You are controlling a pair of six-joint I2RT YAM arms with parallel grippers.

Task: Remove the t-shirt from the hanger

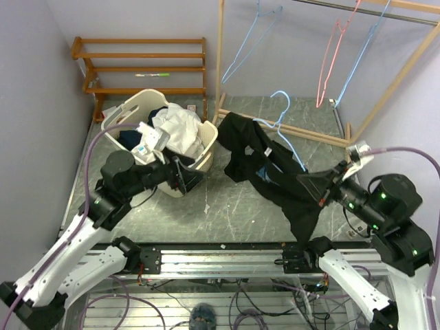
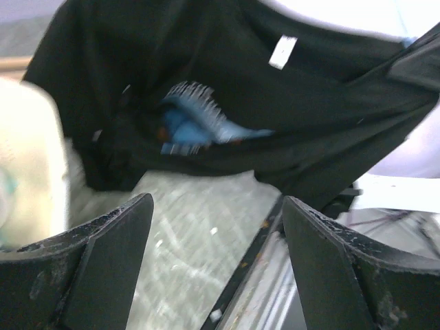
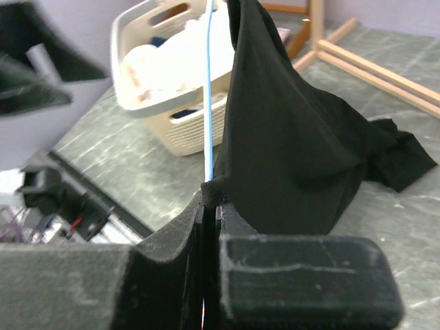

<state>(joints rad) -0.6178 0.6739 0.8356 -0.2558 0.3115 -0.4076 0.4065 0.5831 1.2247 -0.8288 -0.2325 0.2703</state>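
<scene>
On the grey table (image 1: 227, 213), between the two arms, the black t-shirt (image 1: 275, 165) hung in a slack heap from a light-blue wire hanger (image 3: 210, 89). Part of the cloth was lifted off the surface and part trailed across it. The right end effector (image 3: 212, 199) was clamped tight on the hanger's thin wire, with a fold of the dark fabric lying against its fingers. Whether any cloth was caught in the pinch as well could not be told. The left end effector (image 2: 216, 206) stood wide apart and empty just beside the cream laundry basket (image 1: 206, 148), its jaws aimed at the shirt. The white neck label (image 2: 282, 51) and blue print (image 2: 196, 124) showed in the left wrist view. The shirt was not yet off the hanger.

The garment looked light, soft and wholly limp: likely to sag, stretch and follow a pull, and useless to push. The wire, by contrast, appeared thin, smooth and springy, and liable to twist or slide between the pads.

The best hold for the free end effector seemed to be a bunched fold near the collar or a shoulder, where the cloth wraps the wire. A pull from there should draw the neck opening over the hanger's arm. A grip at the hem would probably only stretch the fabric, and pinching wire together with cloth would lock the two.
</scene>
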